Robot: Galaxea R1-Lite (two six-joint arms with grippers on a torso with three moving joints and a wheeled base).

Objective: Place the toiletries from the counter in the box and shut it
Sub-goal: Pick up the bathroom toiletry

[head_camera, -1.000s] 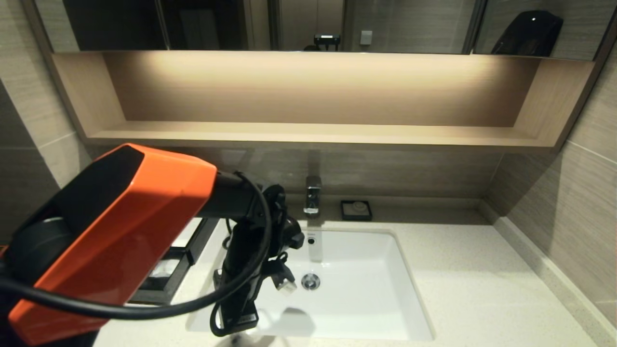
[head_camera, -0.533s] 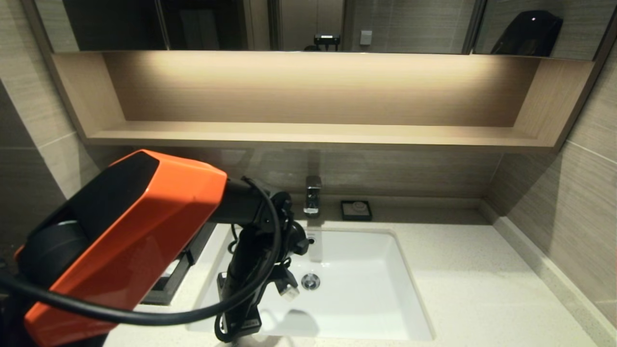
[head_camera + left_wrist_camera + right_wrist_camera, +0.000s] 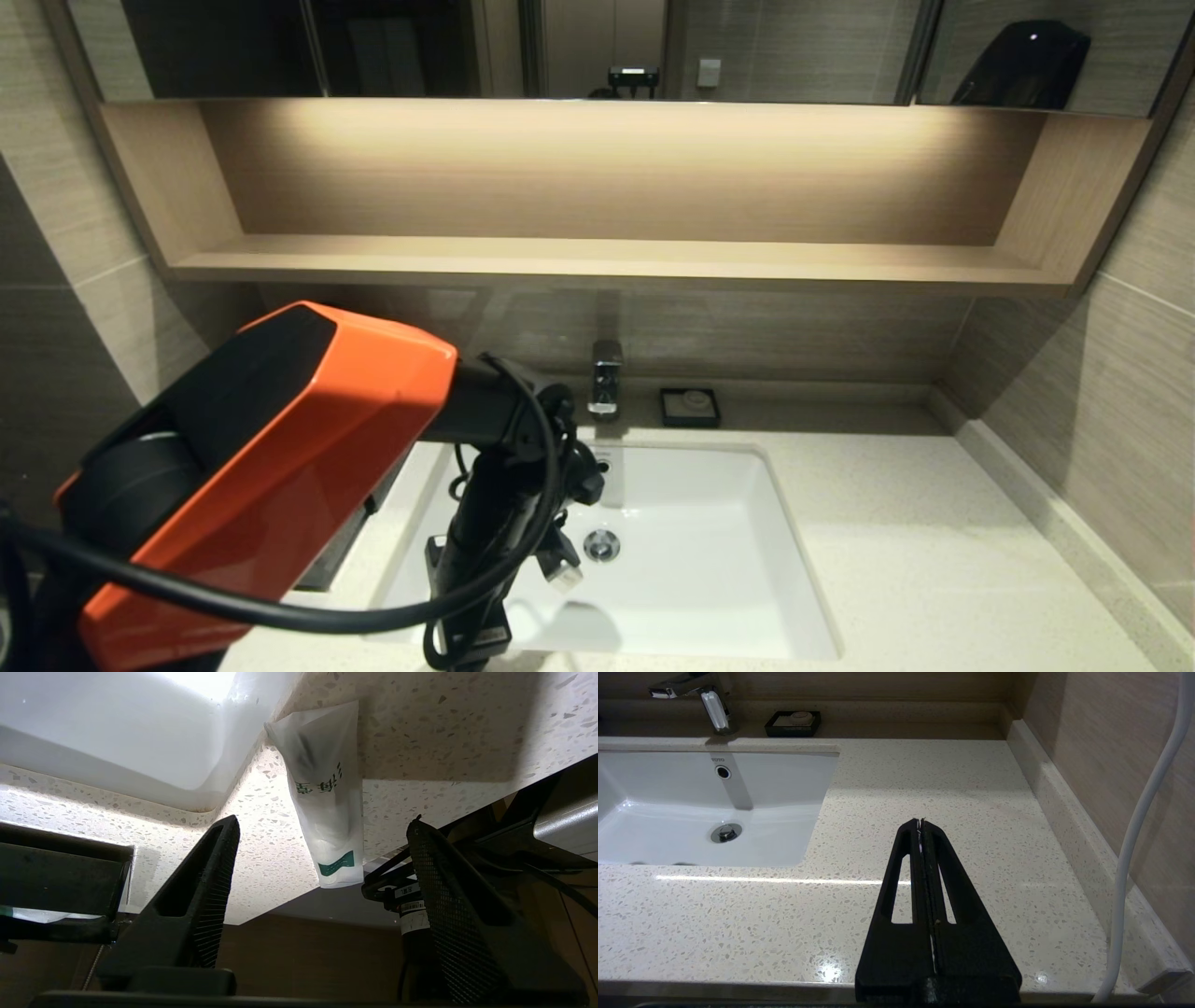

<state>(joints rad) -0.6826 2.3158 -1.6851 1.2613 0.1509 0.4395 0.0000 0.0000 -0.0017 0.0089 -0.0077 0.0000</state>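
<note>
Since a second ago the left arm [image 3: 271,476] has swung right. Its gripper [image 3: 322,872] hangs open over the packet [image 3: 327,812] on the counter's [image 3: 444,742] near edge, beside the basin [image 3: 117,728]. Thin, soft, slippery: pinch its middle. Right gripper [image 3: 922,823] rests closed.

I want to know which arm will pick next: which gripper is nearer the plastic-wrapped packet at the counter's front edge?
Left. The left gripper hangs open just above the packet; the right gripper sits shut over bare counter beyond the basin.

Left hand [image 3: 322,826] spread above packet [image 3: 325,807] (on counter [image 3: 420,742] edge)
</note>
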